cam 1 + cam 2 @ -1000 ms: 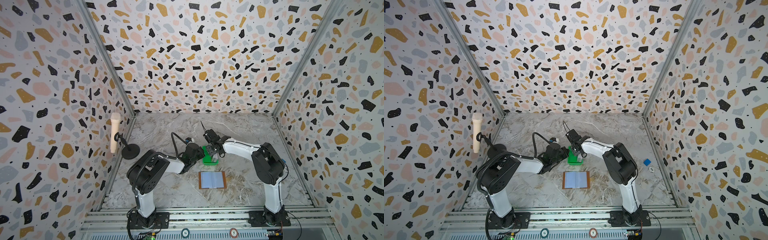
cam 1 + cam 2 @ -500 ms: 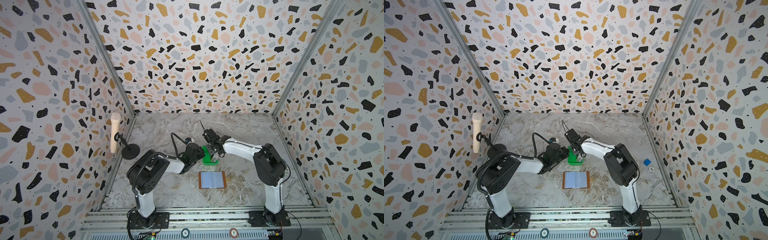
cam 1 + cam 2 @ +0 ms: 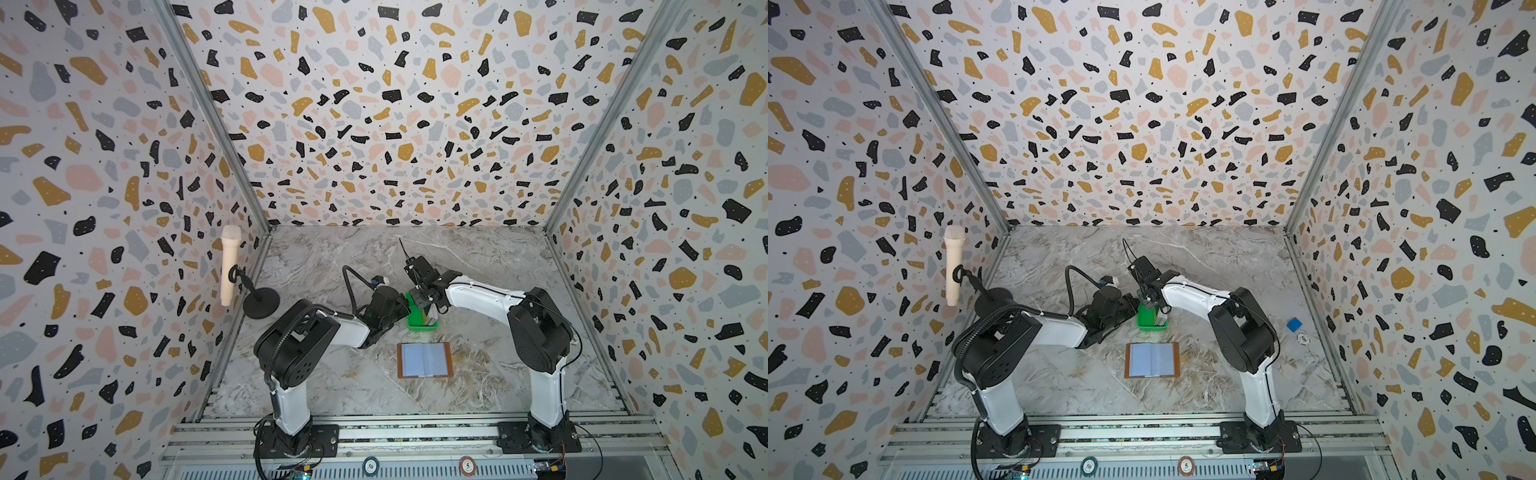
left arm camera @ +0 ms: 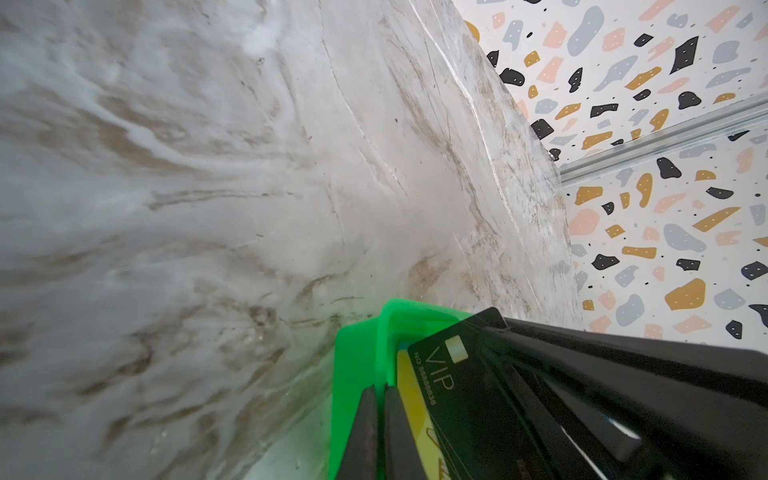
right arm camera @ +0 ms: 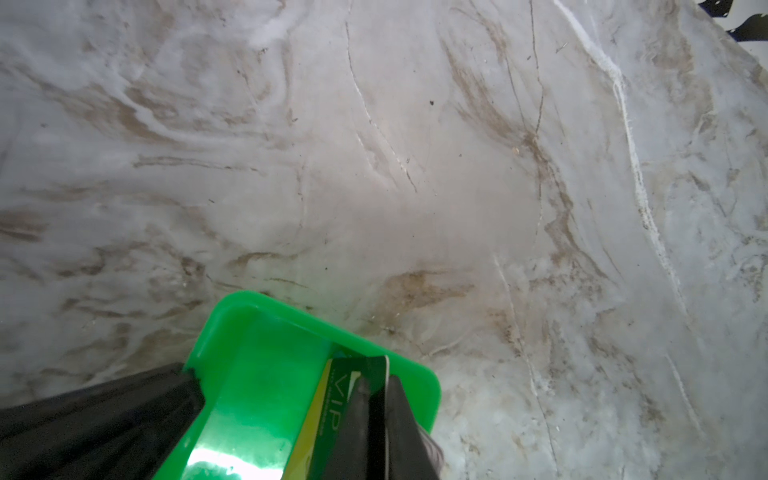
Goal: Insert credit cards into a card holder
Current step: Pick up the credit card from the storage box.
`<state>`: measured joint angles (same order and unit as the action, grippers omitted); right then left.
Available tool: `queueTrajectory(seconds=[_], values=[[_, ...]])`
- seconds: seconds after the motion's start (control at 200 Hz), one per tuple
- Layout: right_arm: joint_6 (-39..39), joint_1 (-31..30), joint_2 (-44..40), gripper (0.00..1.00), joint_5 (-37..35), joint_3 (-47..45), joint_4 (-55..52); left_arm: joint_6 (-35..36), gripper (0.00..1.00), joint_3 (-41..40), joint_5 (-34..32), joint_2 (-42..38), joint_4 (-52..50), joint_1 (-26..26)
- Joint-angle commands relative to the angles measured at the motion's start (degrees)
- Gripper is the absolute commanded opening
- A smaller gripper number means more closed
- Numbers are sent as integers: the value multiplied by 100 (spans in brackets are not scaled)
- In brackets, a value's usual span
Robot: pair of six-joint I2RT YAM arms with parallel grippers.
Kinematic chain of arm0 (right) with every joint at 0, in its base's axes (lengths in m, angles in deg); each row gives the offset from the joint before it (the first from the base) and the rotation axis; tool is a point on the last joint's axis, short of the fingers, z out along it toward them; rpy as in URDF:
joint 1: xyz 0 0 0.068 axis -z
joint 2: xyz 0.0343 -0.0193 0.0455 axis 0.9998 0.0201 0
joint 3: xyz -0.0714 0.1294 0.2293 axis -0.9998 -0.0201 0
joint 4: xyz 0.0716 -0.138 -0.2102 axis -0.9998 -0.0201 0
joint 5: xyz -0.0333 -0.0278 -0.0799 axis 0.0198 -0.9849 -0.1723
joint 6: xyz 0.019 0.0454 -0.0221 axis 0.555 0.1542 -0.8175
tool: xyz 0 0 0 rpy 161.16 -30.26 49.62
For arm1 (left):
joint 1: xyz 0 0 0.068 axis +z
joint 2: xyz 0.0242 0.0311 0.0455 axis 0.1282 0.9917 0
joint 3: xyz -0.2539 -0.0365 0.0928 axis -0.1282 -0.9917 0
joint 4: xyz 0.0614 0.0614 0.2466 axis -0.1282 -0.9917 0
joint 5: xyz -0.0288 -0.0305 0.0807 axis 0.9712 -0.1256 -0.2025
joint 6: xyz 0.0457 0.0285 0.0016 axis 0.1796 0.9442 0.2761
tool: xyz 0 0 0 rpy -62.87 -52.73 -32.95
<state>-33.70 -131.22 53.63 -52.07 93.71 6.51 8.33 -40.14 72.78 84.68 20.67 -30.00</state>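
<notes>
Black card (image 5: 376, 365) in right hand (image 5: 378, 384), left hand (image 4: 379, 390) clamping green tray (image 5: 257, 353).

**Bright and even overhead, soft up close**

Evenly and brightly lit from overhead in both top views, with only faint, soft shadows on the table (image 3: 353, 386). Sharp at the centre, bowed and stretched toward the edges, as on the walls (image 3: 83, 208). Softer in the wrist views: smeared across the near table, crisp on the print of the card (image 4: 440, 374), hazy on the fingers (image 5: 353, 419) close to the lens. Strong white glare on the tray (image 5: 232, 459), green cast beside it.
</notes>
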Motion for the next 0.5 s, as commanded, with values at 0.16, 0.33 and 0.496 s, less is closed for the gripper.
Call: queueTrajectory(seconds=[0.16, 0.33, 0.496], values=[[-100, 95, -561, 0, 49, 51, -32, -100, 0, 31, 10, 90, 412, 19], [-158, 141, -1207, 0, 225, -222, 410, -37, 0, 138, 120, 136, 409, 27], [-65, 220, -2081, 0, 532, -604, 646, 30, 16, 252, 415, 94, 637, 95]])
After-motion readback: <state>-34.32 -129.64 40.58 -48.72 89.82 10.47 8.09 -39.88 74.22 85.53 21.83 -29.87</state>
